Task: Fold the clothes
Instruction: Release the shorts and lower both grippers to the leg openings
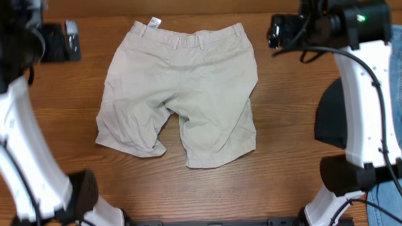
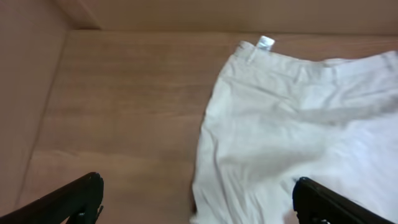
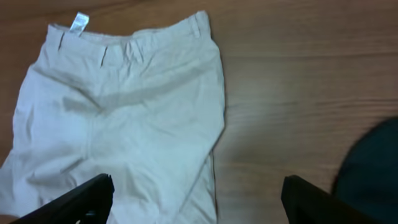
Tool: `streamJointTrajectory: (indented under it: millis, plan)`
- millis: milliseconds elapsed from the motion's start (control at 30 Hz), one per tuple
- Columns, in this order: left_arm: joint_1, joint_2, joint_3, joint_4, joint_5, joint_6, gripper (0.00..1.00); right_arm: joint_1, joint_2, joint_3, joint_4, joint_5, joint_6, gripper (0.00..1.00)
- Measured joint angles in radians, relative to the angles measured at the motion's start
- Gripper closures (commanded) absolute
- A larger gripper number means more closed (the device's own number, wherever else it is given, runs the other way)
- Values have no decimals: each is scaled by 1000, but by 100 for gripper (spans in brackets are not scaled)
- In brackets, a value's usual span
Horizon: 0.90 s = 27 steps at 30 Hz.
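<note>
- Shorts [image 1: 182, 94] lie flat at the middle of the bench [image 1: 282, 176], waistband far, legs near.
- Left hand [image 2: 199, 208] and right hand [image 3: 199, 202] hover wide open, empty.
- Risks: pinching only the top layer, or snagging the dark garment [image 3: 373, 168] at right.

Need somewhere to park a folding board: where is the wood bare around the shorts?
Bare table lies left of the shorts, along the near edge below their hems, and in a narrower strip between them and the dark garment. The right edge is crowded: that garment plus jeans.
</note>
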Motion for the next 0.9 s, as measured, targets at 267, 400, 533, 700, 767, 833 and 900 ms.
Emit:
streamJointTrajectory:
  millis: [267, 400, 533, 700, 767, 833, 900]
  plan:
    - [0, -166, -23, -31, 100, -76, 0, 0, -174, 1, -140, -34, 6, 12]
    - [0, -159, -137, -29, 181, -81, 5, 0, -212, 0, -141, -97, 10, 14]
    - [0, -131, -263, -31, 291, -58, 31, 3, -217, -100, -137, -151, 18, 17]
    - [0, -188, -433, -30, 253, -53, 23, 53, -261, -351, -135, -178, 23, 16]
    - [0, -282, -543, -25, 216, -63, 19, 101, -335, -471, -128, -152, 27, 11]
    - [0, -379, -637, -27, 195, -72, 17, 144, -428, -582, -58, -123, 52, 7]
    - [0, -517, -768, -16, 180, -82, 17, 188, -572, -764, 87, -103, 113, 14]
